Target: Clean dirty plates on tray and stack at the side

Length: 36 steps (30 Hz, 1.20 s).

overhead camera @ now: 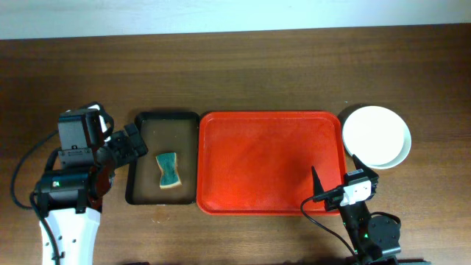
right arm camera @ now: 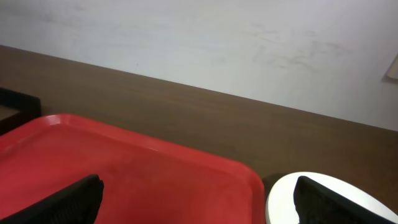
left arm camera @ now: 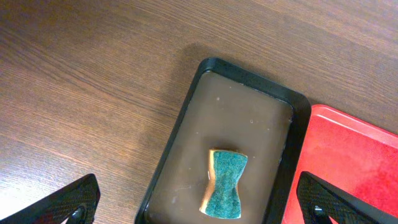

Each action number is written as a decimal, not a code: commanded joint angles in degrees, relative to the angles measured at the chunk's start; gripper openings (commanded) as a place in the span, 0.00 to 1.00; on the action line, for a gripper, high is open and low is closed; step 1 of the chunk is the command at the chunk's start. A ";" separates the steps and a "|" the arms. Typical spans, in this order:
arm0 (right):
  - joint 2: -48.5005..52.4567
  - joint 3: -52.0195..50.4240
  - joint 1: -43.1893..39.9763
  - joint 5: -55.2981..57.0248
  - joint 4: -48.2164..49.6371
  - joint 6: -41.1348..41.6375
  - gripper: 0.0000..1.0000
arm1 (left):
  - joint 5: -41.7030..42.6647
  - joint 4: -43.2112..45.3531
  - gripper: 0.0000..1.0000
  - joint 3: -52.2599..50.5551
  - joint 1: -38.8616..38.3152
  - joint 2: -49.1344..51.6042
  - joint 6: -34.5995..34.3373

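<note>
The red tray (overhead camera: pixel 268 162) lies mid-table with nothing on it. It also shows in the left wrist view (left arm camera: pixel 357 146) and the right wrist view (right arm camera: pixel 155 174). The plates (overhead camera: pixel 376 136) sit stacked on the table just right of the tray, the white one on top. The lower ones are hidden apart from a pale rim edge. The white plate's edge shows in the right wrist view (right arm camera: pixel 281 200). My left gripper (overhead camera: pixel 135 143) (left arm camera: pixel 199 208) is open and empty above the brown tray. My right gripper (overhead camera: pixel 335 182) (right arm camera: pixel 199 199) is open and empty over the red tray's near right corner.
A narrow black-rimmed brown tray (overhead camera: pixel 143 158) (left arm camera: pixel 249 106) stands left of the red tray. A green-and-yellow sponge (overhead camera: pixel 168 170) (left arm camera: pixel 225 183) lies in it. A pale wall runs behind the table's far edge.
</note>
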 commanded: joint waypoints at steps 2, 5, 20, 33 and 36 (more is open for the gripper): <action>-0.48 -0.42 0.52 0.92 -0.22 0.46 0.98 | -0.44 0.11 0.99 0.68 0.20 -0.28 -0.37; -0.48 -0.42 0.52 0.92 -0.22 0.46 0.99 | -0.44 0.13 0.99 0.68 0.20 -0.28 -0.37; -0.48 -0.42 0.52 0.92 -0.22 0.46 0.98 | -0.46 0.13 0.99 0.26 0.17 -8.22 -0.37; -0.48 -0.42 0.52 0.92 -0.22 0.46 0.98 | 0.66 4.07 0.99 -5.11 -1.62 -42.69 -0.35; -0.48 -0.42 0.52 0.92 -0.22 0.46 0.98 | 0.42 11.91 0.99 -12.98 -2.21 -51.56 -0.33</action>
